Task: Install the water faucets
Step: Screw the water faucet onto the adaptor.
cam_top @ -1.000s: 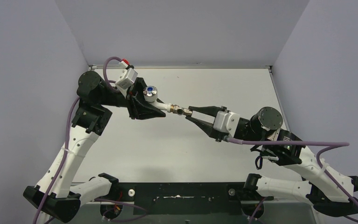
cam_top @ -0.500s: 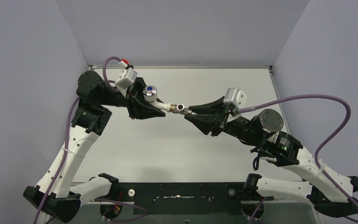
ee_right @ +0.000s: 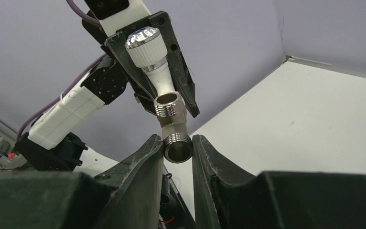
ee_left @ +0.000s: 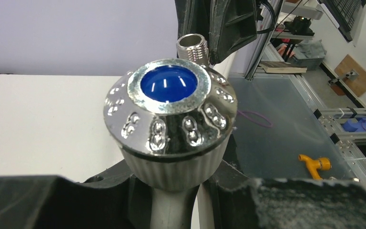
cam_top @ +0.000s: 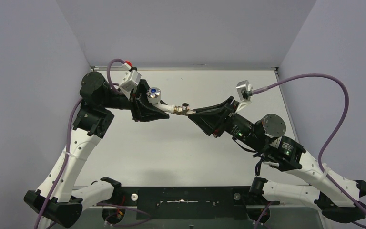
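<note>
Since a second ago I see my right wrist rolled over, its camera block [cam_top: 243, 89] swung to the far side and the purple cable [cam_top: 314, 81] lifted in a high arc. Right hand [cam_top: 194, 113]: closed on one threaded end of the metal fitting [cam_top: 187, 109]. Left hand [cam_top: 159, 110]: closed on the white tap body [cam_top: 169, 109], chrome knob [cam_top: 154, 93] with blue dot facing up. Fitting meets the tap's outlet; the pair hangs between both hands, above the worktop [cam_top: 171, 157].

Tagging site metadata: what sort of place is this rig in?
Probably a robotics lab test cell: white table boxed by plain walls, left arm and right arm bolted at its near edge, aluminium framing beyond.
</note>
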Motion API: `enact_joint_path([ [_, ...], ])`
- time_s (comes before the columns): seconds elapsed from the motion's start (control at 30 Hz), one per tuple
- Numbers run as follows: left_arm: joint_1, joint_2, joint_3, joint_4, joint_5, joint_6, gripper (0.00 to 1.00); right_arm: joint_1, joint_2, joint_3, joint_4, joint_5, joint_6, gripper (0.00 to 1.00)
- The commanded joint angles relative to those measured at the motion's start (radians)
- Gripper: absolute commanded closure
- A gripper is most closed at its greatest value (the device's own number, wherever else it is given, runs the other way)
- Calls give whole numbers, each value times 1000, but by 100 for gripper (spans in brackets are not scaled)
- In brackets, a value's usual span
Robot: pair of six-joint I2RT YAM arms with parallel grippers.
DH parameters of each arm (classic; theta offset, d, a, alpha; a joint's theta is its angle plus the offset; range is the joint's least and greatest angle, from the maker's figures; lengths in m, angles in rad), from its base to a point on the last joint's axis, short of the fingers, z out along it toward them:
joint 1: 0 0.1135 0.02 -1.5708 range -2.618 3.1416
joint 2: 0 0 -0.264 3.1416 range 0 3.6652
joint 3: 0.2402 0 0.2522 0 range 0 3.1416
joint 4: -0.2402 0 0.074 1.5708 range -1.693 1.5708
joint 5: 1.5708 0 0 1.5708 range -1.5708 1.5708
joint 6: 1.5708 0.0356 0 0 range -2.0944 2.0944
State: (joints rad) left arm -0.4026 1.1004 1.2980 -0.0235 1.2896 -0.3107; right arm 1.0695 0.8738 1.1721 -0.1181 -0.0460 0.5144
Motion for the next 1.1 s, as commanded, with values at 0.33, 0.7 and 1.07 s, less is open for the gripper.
enact_joint_path([
  [0.33,-6,-34,35,-19,-22,49,100,-3,-58,-52,151,54,0,51],
  [0.7,-4,-22,41,-29,-52,41,100,-3,-156,-61,172,4,-329,42],
  [1.07,-3,-7,48,-5,-64,-17,100,-2,-129,61,-76,-176,-992,41],
])
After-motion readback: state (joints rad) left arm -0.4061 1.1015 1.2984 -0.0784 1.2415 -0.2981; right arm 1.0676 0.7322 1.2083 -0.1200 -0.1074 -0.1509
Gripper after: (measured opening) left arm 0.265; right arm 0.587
